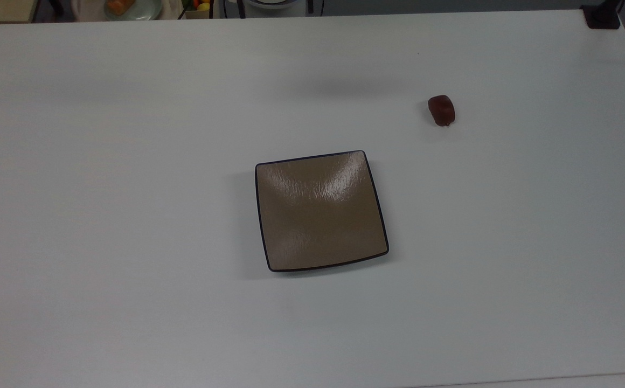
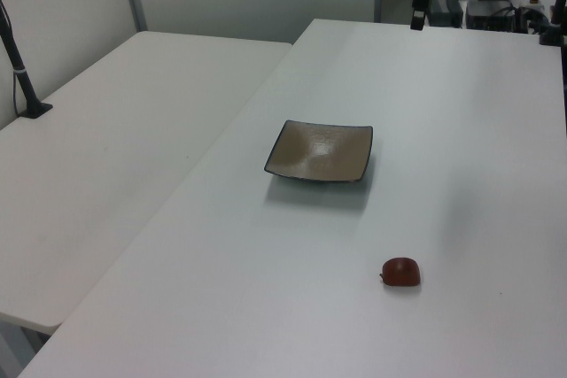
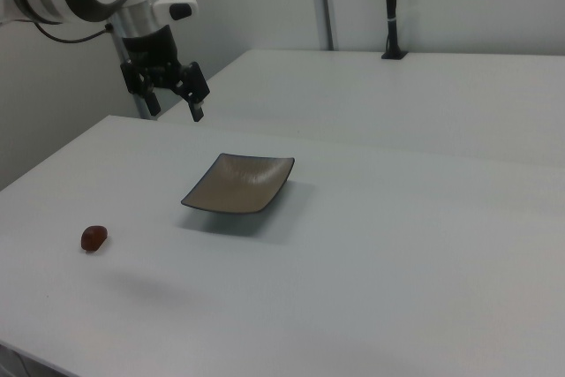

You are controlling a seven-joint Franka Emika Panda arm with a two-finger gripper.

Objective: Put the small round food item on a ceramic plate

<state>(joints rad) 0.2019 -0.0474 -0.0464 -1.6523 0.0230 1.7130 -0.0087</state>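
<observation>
Top view: the ceramic plate is sitting near the centre of the frame on the white table, its glossy tan face empty. The small round food item is lying in the upper right of the frame, well apart from the plate, directly on the table surface. A pale round dish holding orange food is showing at the upper left edge of the frame, beyond the table.

Left view: the plate is resting slightly above the centre of the frame. The food item is lying in the lower right of the frame, well apart from the plate. A second white table is standing at the left view's left, just beside the first.

Right view: the gripper is hanging in the upper left of the frame, above the table and holding nothing; its 2 fingers are standing apart with a clear gap. The plate is sitting near the centre of the frame, below and to the right of the gripper. The food item is lying at the left of the frame, below the gripper and well apart from the plate.
</observation>
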